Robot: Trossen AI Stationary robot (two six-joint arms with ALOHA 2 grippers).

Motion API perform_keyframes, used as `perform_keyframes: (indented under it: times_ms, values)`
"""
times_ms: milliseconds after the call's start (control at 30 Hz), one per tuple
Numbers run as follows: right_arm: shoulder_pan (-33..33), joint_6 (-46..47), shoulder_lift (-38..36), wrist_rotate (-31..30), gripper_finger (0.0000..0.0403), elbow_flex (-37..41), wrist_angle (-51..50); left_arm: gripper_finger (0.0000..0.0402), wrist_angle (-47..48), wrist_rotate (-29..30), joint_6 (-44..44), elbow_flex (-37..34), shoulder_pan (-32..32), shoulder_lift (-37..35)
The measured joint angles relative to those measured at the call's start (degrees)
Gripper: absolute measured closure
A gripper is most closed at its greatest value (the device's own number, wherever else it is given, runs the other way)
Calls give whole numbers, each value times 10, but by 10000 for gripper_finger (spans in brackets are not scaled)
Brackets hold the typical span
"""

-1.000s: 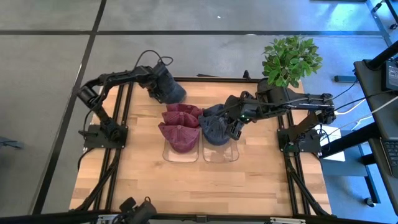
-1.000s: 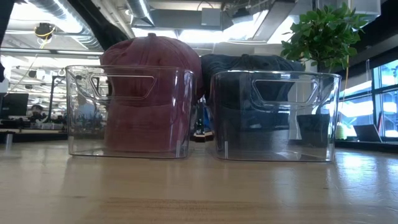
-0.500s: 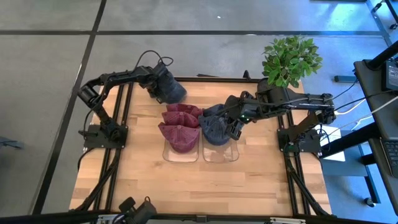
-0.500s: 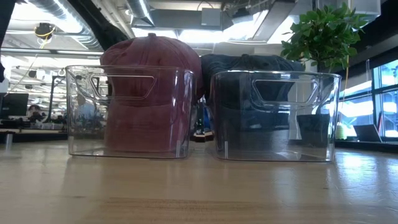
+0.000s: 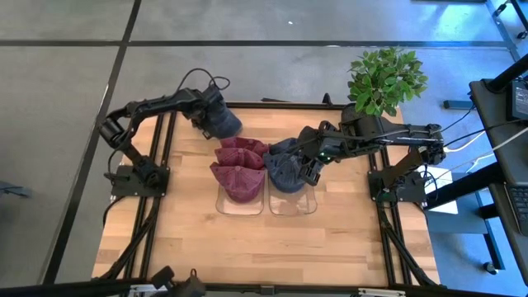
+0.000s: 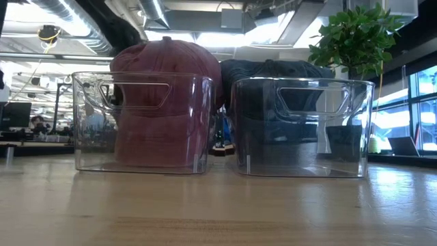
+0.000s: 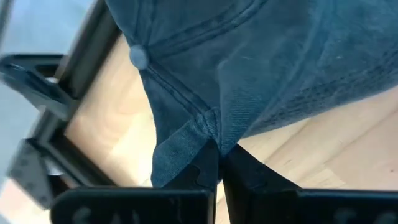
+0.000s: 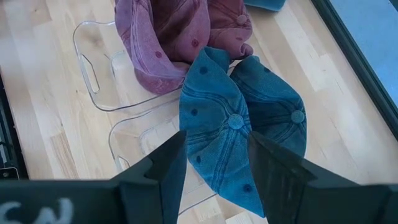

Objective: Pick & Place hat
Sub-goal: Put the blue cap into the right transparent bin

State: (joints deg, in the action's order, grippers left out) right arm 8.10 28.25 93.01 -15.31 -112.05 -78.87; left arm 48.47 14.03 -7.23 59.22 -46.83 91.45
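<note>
While the left claw [image 7: 216,163] pinches a blue denim cap [image 5: 223,121] shut between its fingers at the table's [image 5: 190,239] eleven o'clock, the right claw [image 8: 214,158] hangs open and empty above two more blue caps [image 8: 239,130] heaped in the right clear bin [image 6: 300,126]. Three maroon caps [image 5: 239,169] fill the left clear bin [image 6: 140,123]. No lettering is readable on the caps. The potted plant [image 5: 384,78] sits at one o'clock.

Two bins [image 5: 239,202] [image 5: 294,203] side by side mid-table, hats [image 5: 240,169] [image 5: 284,167] piled in each, plant [image 5: 384,78] at far right corner
</note>
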Motion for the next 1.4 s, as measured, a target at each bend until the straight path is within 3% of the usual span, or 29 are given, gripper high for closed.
perform_keyframes:
  times_ms: [233,500,700,800,967,1167,1400]
  values:
    - [0,-3,0,0,233,0,0,398,23,71,14,6,38,-62]
    - [0,1,0,0,233,0,0,398,68,172,43,77,96,-169]
    - [0,-5,0,12,233,0,6,398,77,192,0,152,185,-244]
    - [0,-40,-1,32,233,0,38,398,88,238,-34,187,254,-263]
    - [0,-76,-3,41,233,-48,64,398,91,329,-49,240,382,-263]
    - [0,-79,-4,49,233,-146,90,399,82,386,-88,261,527,-227]
    - [0,-90,-4,49,233,-218,89,399,-37,489,-200,264,668,-148]
